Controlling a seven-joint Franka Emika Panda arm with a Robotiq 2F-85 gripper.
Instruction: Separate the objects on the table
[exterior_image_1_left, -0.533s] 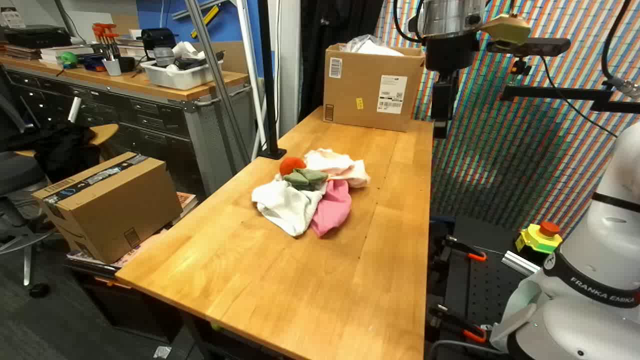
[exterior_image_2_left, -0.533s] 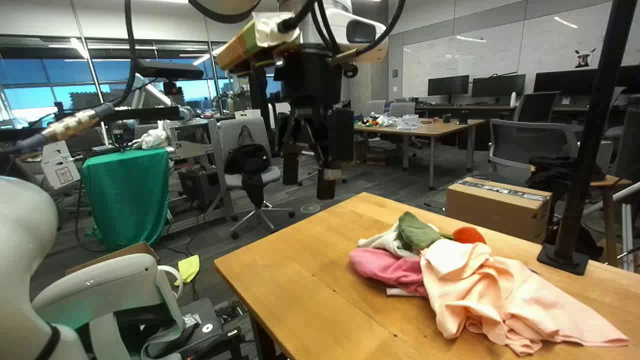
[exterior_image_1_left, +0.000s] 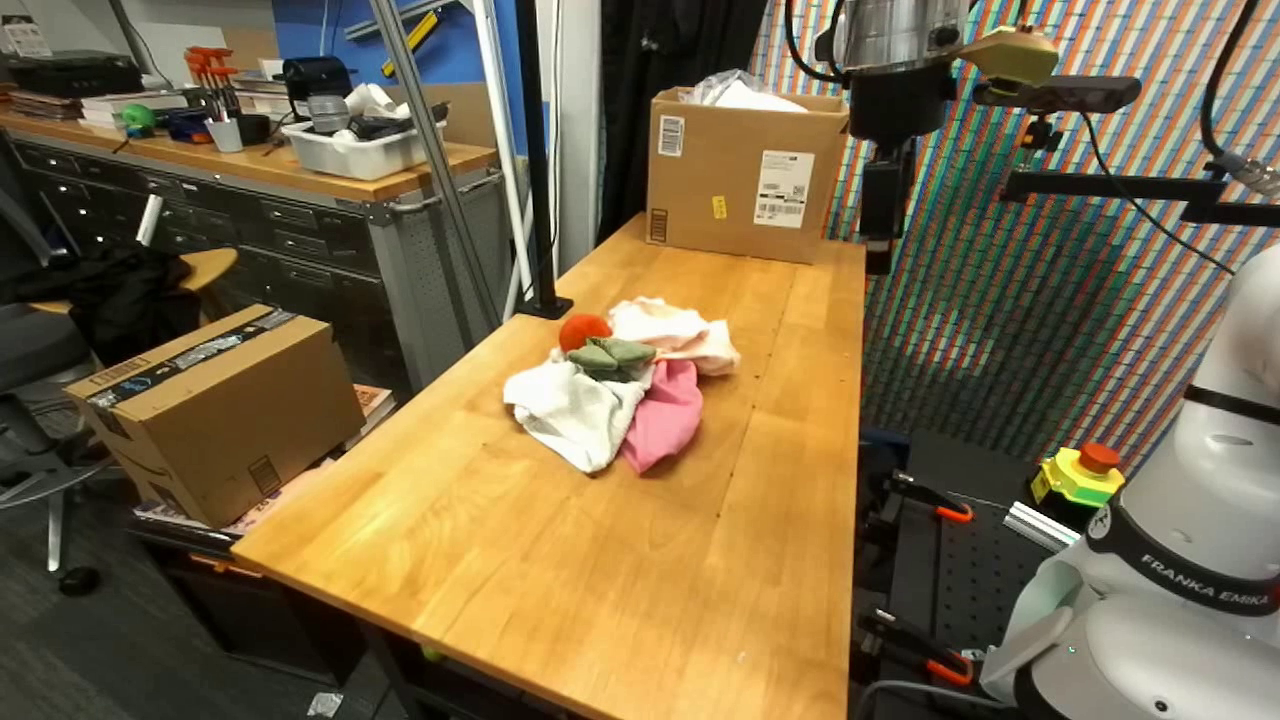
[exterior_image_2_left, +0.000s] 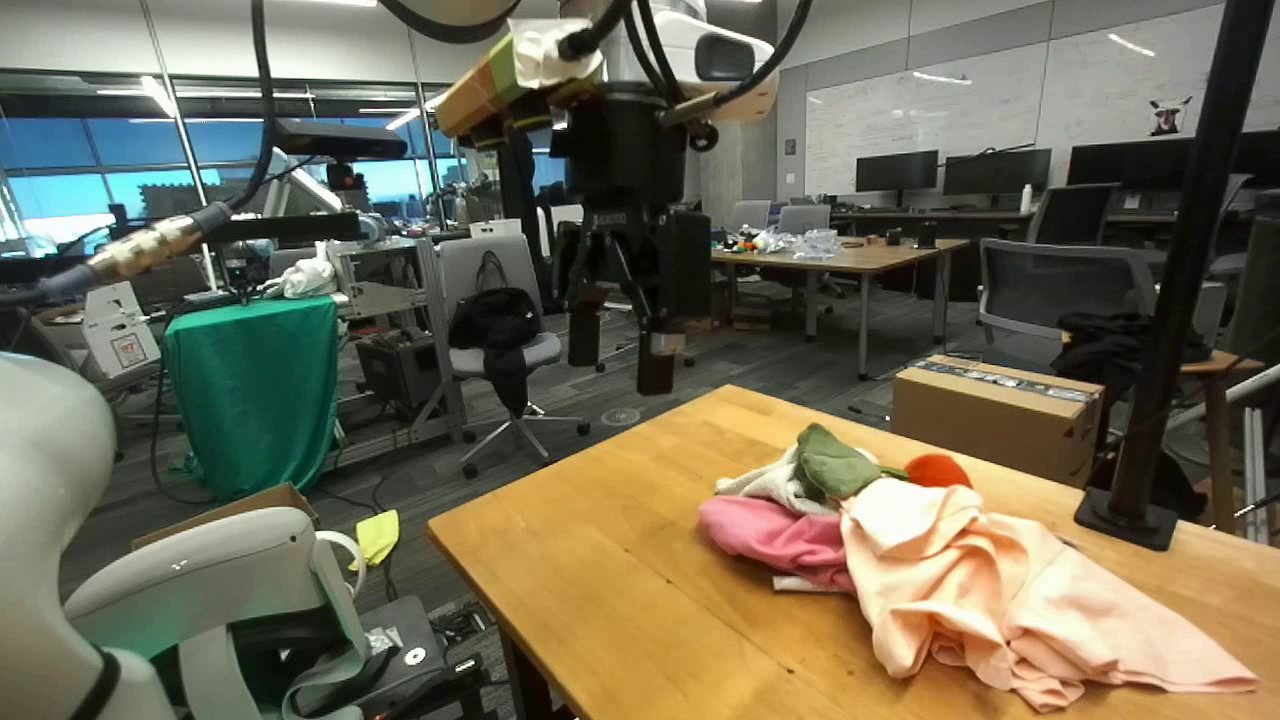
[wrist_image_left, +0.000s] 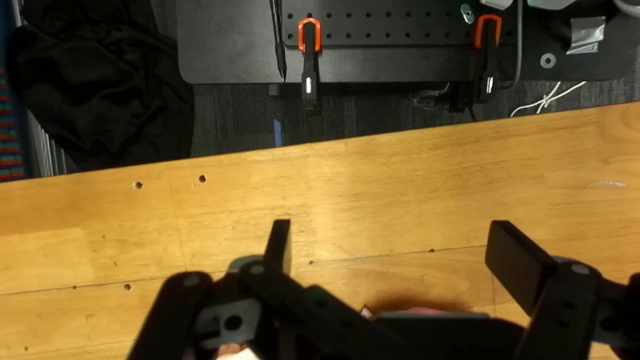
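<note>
With our gripper (exterior_image_2_left: 620, 358) spread and empty, we should pinch the peach cloth (exterior_image_2_left: 1010, 590) by its outer end, leaving the pink cloth (exterior_image_2_left: 772, 540) undisturbed.

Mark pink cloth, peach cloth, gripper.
Pink cloth (exterior_image_1_left: 665, 415): in an exterior view, on the middle of its visible surface.
Peach cloth (exterior_image_2_left: 965, 590): in an exterior view, on its crumpled middle folds.
Gripper (wrist_image_left: 390, 242): wrist view, the gap midway between its fingertips.
</note>
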